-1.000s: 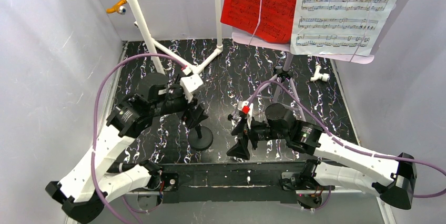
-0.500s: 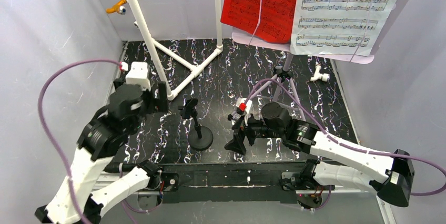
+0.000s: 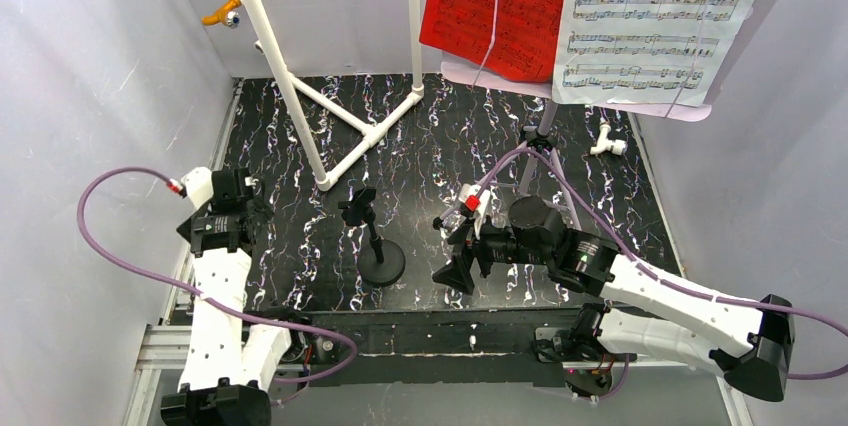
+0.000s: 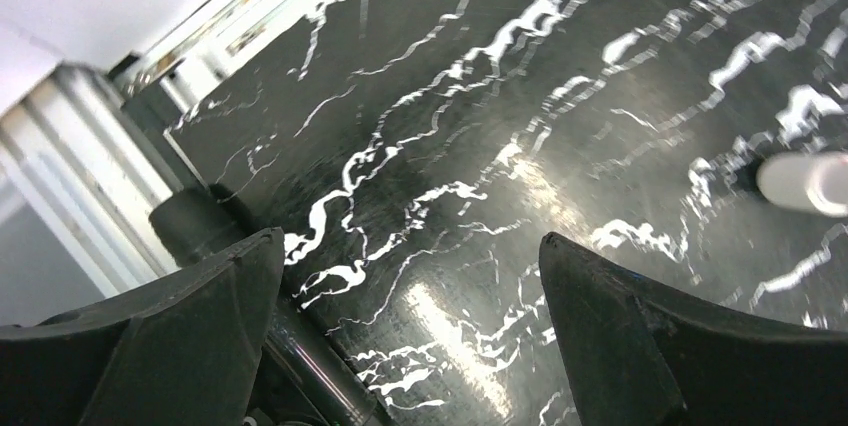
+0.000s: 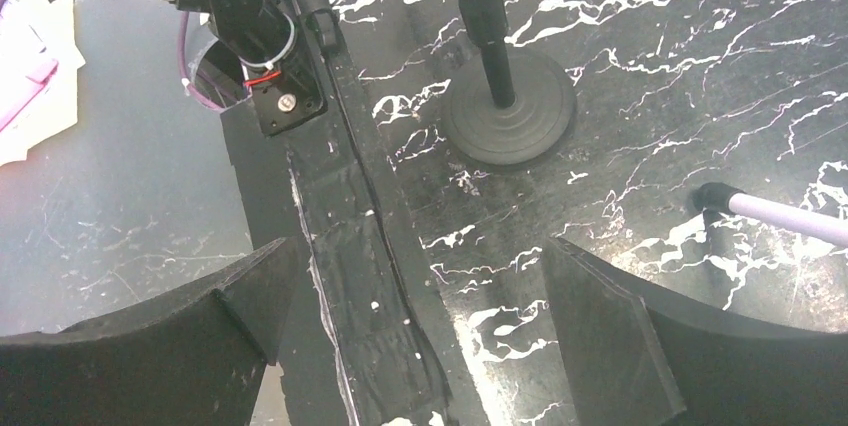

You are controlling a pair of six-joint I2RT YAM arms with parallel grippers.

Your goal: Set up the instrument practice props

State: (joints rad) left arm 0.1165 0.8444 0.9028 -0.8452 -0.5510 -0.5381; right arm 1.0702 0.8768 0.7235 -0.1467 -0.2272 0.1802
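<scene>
The lilac music stand (image 3: 585, 106) stands at the back right on tripod legs (image 3: 545, 161). A red music sheet (image 3: 495, 6) and a white music sheet (image 3: 650, 21) rest side by side on it. The small black microphone (image 3: 357, 208) stands upright on its round base (image 3: 382, 264) mid-table, held by nothing. Its base also shows in the right wrist view (image 5: 510, 116). My left gripper (image 3: 237, 208) is open and empty at the table's left edge, as the left wrist view (image 4: 410, 276) confirms. My right gripper (image 3: 450, 256) is open and empty to the right of the microphone base, over the front edge (image 5: 415, 286).
A white PVC pipe frame (image 3: 300, 96) rises at the back left; one pipe end shows in the left wrist view (image 4: 805, 181). A small white fitting (image 3: 607, 143) lies at the right. A lilac stand leg (image 5: 780, 216) lies near my right gripper. A black rail (image 3: 440, 331) borders the front.
My left arm has moved away from the microphone stand and swung back to the table's left edge. The microphone stays upright. My right arm has barely moved.
</scene>
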